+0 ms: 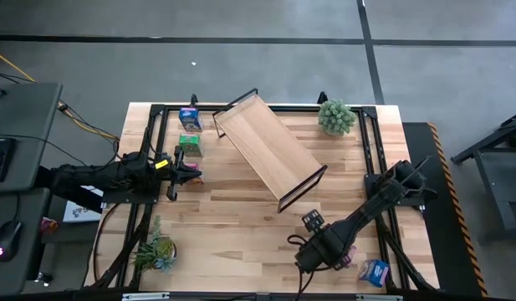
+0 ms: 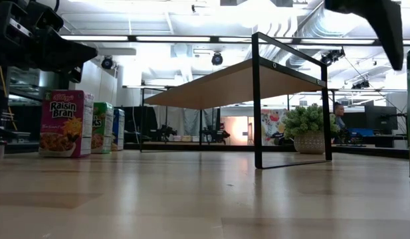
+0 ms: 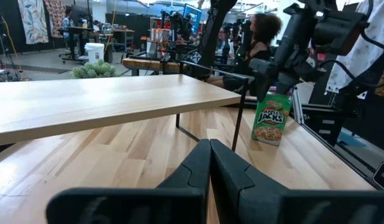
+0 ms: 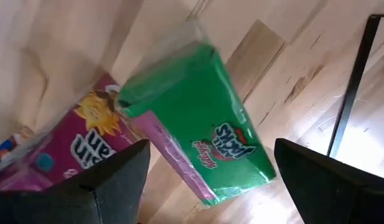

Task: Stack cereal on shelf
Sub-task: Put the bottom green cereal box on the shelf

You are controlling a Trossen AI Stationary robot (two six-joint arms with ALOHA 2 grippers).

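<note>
Right tool (image 1: 318, 253): positioned over the near right part of the tabletop (image 1: 232, 226), jaws spread wide, nothing gripped. Its wrist camera looked down between the two fingers (image 4: 111, 180) onto a green Apple Jacks carton (image 4: 198, 124) standing beside a pink Raisin Bran carton (image 4: 73, 152); whether the fingers touched either carton could not be told.

Left tool (image 1: 189, 169): extended from the left edge over the tabletop, jaws fully closed, holding nothing. Closed fingertips (image 3: 210, 165) pointed toward the shelf.

Shelf (image 1: 270, 149): light-wood board with black frame ends, standing diagonally on the middle of the tabletop, running from far left to near right. No carton rested on it.

Cereal, left group: a blue carton (image 1: 189, 118) at the far left; a green carton (image 1: 189, 144) just nearer; a pink Raisin Bran box (image 2: 61, 123) standing upright beside the left tool.

Cereal, right side: another blue carton (image 1: 375, 272) at the near right corner, just right of the right tool.

Other items: potted plant (image 1: 336, 117) at the far right; second plant (image 1: 155, 249) at the near left.
</note>
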